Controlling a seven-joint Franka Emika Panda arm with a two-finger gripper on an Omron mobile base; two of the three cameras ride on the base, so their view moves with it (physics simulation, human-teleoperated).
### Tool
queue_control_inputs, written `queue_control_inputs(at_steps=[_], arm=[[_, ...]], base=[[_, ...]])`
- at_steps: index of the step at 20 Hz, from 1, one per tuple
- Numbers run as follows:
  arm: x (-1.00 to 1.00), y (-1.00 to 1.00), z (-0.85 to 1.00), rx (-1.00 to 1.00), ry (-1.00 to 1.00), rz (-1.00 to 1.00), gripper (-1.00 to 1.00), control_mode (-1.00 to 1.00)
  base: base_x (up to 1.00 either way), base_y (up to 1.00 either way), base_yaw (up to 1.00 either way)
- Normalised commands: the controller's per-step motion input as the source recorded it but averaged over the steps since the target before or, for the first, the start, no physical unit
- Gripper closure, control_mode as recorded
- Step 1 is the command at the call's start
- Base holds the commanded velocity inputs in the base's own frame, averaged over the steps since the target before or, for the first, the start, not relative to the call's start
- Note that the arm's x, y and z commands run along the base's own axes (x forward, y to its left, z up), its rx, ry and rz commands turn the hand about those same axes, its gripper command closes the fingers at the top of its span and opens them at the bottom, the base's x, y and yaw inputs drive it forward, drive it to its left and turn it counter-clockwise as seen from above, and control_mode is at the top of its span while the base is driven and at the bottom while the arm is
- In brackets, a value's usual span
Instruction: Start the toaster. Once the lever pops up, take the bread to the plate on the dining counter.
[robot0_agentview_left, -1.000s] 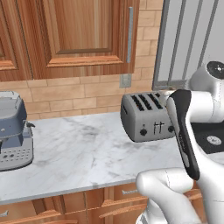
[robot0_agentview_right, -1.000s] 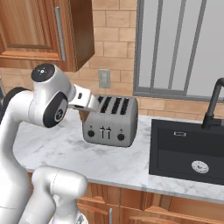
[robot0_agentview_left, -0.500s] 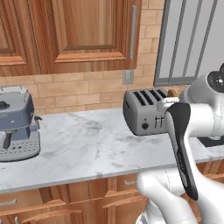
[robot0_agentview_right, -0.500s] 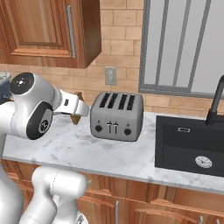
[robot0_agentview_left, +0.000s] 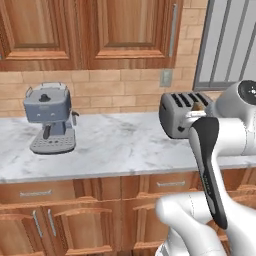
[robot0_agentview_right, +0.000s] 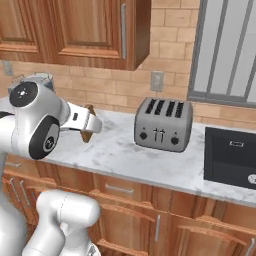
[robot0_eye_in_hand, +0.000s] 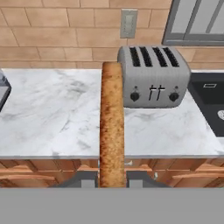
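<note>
Bread (robot0_eye_in_hand: 112, 127) is clamped edge-on in your tool (robot0_eye_in_hand: 112, 183), clear of the toaster (robot0_eye_in_hand: 154, 76); carry stage; next, find the plate.

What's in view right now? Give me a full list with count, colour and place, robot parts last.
toaster: one, grey metal, on the counter near the sink
bread: one slice, light brown, seen edge-on, held in the hand, clear of the toaster
coffee machine: one, blue-grey, on the counter left of the toaster
counter: one, white-grey marble top over brown wood drawers
sink: one, black, set in the counter right of the toaster
wall outlets: two, grey, on the brick wall, one behind the toaster and one farther left by the coffee machine
upper cabinets: brown wood, above the counter
window: one, grey frame, above the sink
arm: one, white with dark joints
hand: one, shut on the bread
</note>
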Motion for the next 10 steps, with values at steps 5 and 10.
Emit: queue_control_inputs(at_steps=[5, 10], arm=[[0.00, 0.00, 0.00, 0.00, 0.00, 0.00, 1.00, 1.00], [0.00, 0.00, 0.00, 0.00, 0.00, 0.00, 1.00, 1.00]], base=[[-0.33, 0.32, 0.38], [-0.17, 0.45, 0.41]])
